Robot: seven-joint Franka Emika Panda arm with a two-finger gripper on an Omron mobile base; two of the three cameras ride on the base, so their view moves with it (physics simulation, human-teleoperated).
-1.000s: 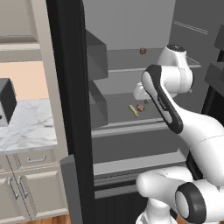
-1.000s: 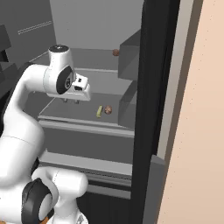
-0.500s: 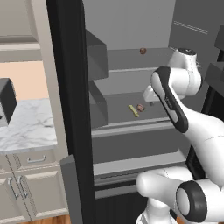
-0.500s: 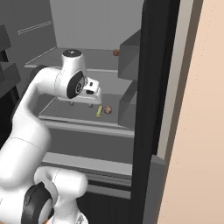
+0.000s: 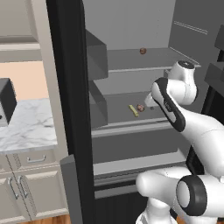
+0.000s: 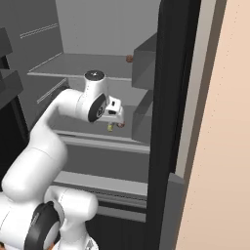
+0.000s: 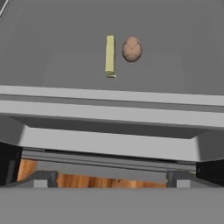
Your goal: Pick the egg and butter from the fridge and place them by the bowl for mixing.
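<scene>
1. Fridge point(image 5: 65, 109): black-fronted, door open, grey shelves and door bins on show. We stand in front of it with the arm reaching in at middle-shelf height.
2. Middle shelf point(image 7: 52, 48): carries both wanted items, lying side by side near its front edge.
3. Butter point(image 7: 109, 54): slim yellow stick lying flat, just left of the egg in the hand view; the two are close but apart. It also shows in the left base view point(image 5: 133, 110).
4. Egg point(image 7: 131, 48): small brown mottled ball resting on the shelf, also seen in the left base view point(image 5: 140, 107).
5. Second brown ball point(image 5: 142, 50): on the upper shelf, far back, well apart from the pair.
6. Gripper point(image 7: 111, 178): jaws spread wide, nothing between them; its fingertips point(image 7: 43, 178) sit low in the hand view, short of the shelf front and lower than the two items.
7. Step in hand, as we judge it: the first pick, in the approach stage; neither item is lifted.
8. Next move, as we judge it: advance over the shelf lip, centre on one item, and close without nudging its neighbour; the egg may roll.
9. Marble counter point(image 5: 26, 127): left of the fridge, with a dark appliance point(image 5: 5, 101) on it.
</scene>
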